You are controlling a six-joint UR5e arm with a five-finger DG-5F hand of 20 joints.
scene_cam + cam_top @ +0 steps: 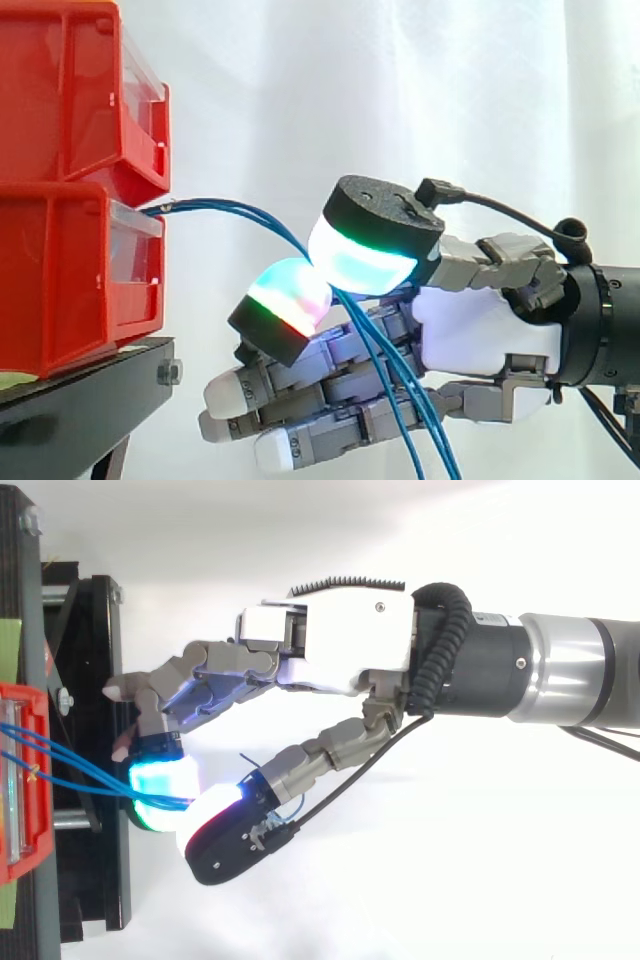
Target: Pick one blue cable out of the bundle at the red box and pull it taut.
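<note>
Thin blue cables (240,212) leave the gap between two stacked red bins (60,280) at the left and curve right and downward. My hand (470,330) comes in from the right, just beside the bins. Its thumb pad (370,250), glowing cyan and white, and a green-red glowing fingertip (285,300) are closed together on the cables, which then hang down past the palm. In the top view the blue cables (80,770) run from the red bin (20,780) into the pinch between the two glowing pads, and my hand (340,650) has its other fingers stretched toward the stand.
The bins stand on a black stand (90,390) with a bolt at its corner; from above the black stand (95,680) lies under my fingertips. A white curtain (400,90) hangs behind everything.
</note>
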